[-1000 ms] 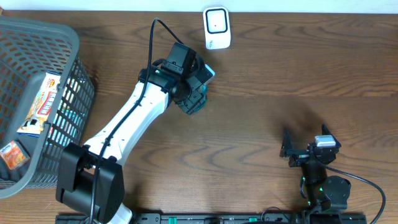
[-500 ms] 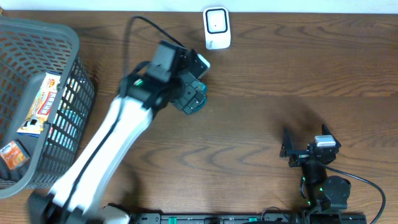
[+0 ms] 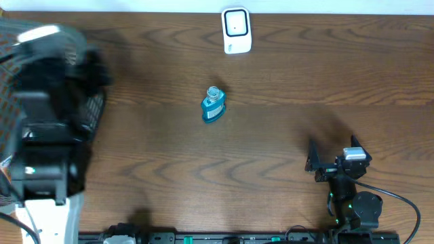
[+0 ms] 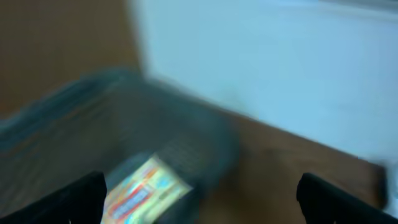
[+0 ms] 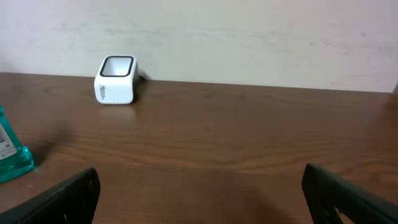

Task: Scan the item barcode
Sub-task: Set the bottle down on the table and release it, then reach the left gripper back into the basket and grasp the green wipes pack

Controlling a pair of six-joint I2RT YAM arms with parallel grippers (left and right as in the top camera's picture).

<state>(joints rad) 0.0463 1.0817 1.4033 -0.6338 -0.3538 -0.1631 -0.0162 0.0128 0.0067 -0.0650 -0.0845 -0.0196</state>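
Observation:
A small blue bottle (image 3: pixel 213 106) with a pale cap rests alone on the wooden table, a short way in front of the white barcode scanner (image 3: pixel 237 30). The right wrist view shows the bottle (image 5: pixel 10 150) at its left edge and the scanner (image 5: pixel 115 79) by the back wall. My left arm (image 3: pixel 47 135) is a blur over the basket at the far left. My left gripper (image 4: pixel 199 200) is open and empty above a colourful packet (image 4: pixel 147 186). At the front right, my right gripper (image 3: pixel 314 161) stands open with nothing in it.
A grey mesh basket (image 3: pixel 95 108) stands at the table's left end, mostly hidden by the left arm; the left wrist view shows its wall (image 4: pixel 186 124) in blur. A pale wall (image 5: pixel 249 31) runs behind the table.
My left gripper has opened and let go of the blue bottle, which stays on the table. The left arm has swung fast to the left, over the basket. The right arm has not moved.

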